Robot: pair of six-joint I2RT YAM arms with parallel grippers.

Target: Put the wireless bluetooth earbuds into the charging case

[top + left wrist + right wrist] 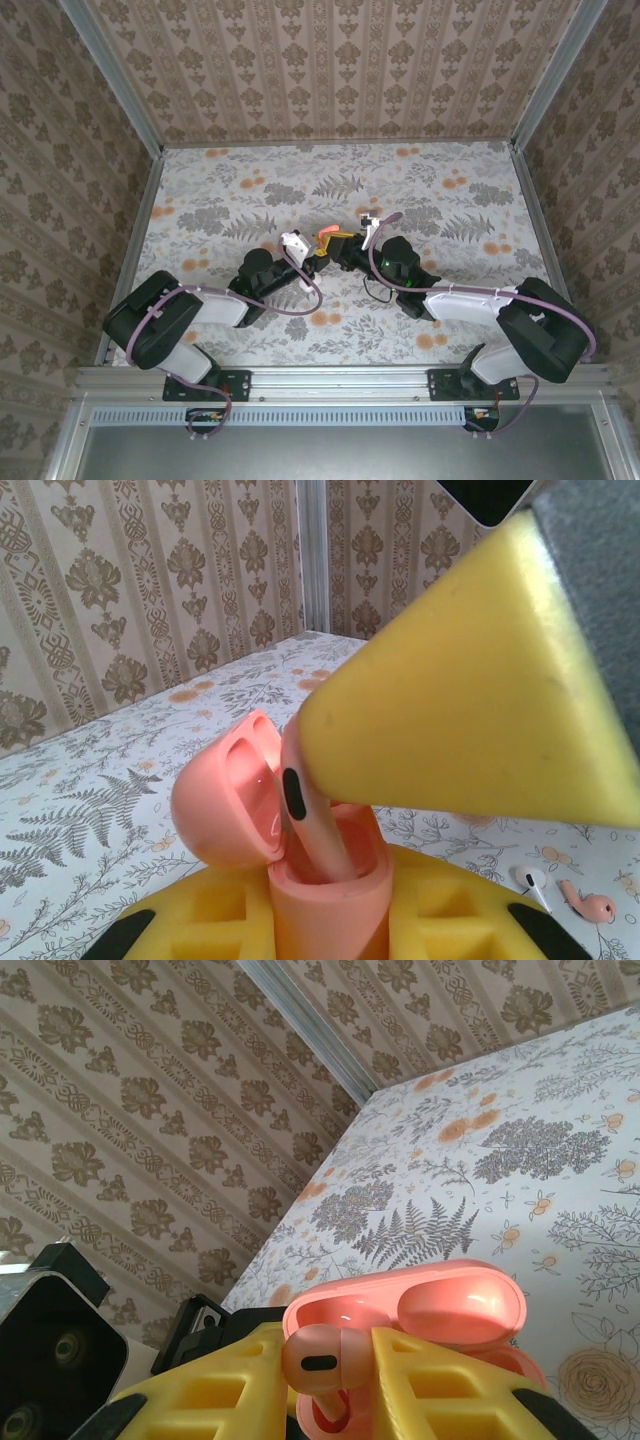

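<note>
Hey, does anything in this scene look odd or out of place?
Yes. A white earbud lies loose on the table beside a pink earbud, and it does not match the open pink charging case. A third earbud leans tilted in the case, not seated.

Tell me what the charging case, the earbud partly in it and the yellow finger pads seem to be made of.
The charging case: probably hard plastic, salmon-pink and glossy; light glints inside its open lid. The earbud: likely the same smooth pink plastic, with a dark oval inset. The finger pads: apparently yellow molded plastic or rubber, smooth, with a slight sheen.
</note>
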